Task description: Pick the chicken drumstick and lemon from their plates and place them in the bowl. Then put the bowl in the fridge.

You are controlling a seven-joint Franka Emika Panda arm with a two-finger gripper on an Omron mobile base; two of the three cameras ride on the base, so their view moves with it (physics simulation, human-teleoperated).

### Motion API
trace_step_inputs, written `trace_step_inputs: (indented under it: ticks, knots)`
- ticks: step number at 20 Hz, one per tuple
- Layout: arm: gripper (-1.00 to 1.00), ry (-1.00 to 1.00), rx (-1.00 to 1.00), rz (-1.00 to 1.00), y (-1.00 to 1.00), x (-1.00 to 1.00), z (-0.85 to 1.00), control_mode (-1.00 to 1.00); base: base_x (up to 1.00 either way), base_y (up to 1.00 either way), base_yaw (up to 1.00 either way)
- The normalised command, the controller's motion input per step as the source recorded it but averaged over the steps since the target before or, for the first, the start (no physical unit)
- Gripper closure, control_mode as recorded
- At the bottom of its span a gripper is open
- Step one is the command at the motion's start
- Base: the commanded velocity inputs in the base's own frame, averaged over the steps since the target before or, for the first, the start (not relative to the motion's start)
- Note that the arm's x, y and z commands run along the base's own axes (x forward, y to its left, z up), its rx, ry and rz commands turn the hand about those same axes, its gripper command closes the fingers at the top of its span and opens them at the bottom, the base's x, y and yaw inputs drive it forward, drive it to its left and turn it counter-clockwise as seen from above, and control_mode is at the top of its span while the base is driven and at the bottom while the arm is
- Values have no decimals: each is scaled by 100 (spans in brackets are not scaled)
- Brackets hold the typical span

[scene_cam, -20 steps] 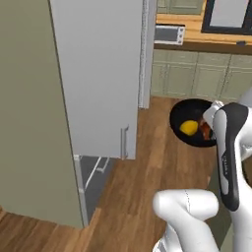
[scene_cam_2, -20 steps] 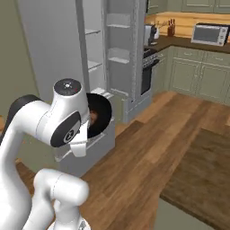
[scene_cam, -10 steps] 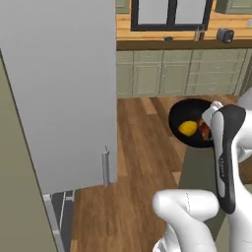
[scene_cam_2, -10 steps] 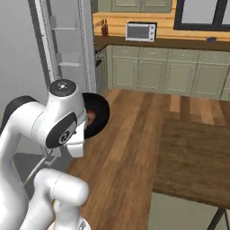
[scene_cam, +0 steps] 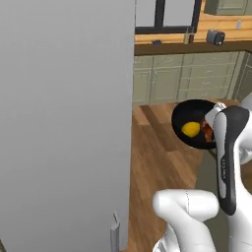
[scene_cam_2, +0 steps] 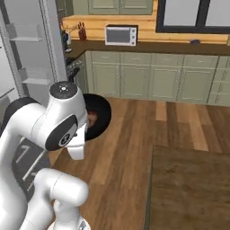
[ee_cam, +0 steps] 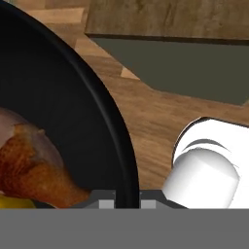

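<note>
Gripper (ee_cam: 127, 200) pinches the glossy black round bowl's (scene_cam: 193, 116) rim at three o'clock; rigid, slippery, off-balance with drumstick (ee_cam: 36, 170) and lemon (scene_cam: 190, 129) inside.

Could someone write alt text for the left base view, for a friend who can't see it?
A white robot arm carries a black bowl above a wooden kitchen floor; inside the bowl lie a yellow lemon and a reddish-brown chicken drumstick. A large grey fridge door fills the left half of the picture. Green cabinets under a wooden counter line the far wall.
</note>
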Motion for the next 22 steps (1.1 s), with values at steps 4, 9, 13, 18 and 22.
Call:
trace_step_inputs:
  ticks: [4,9,13,18,22]
  knots:
    - [100,0,0,0,0,0,0,100,100,0,1]
    - [100,0,0,0,0,0,0,100,44,-2,42]
    - [100,0,0,0,0,0,0,100,16,-6,76]
    - [100,0,0,0,0,0,0,100,26,-27,79]
    - [100,0,0,0,0,0,0,100,22,-37,80]
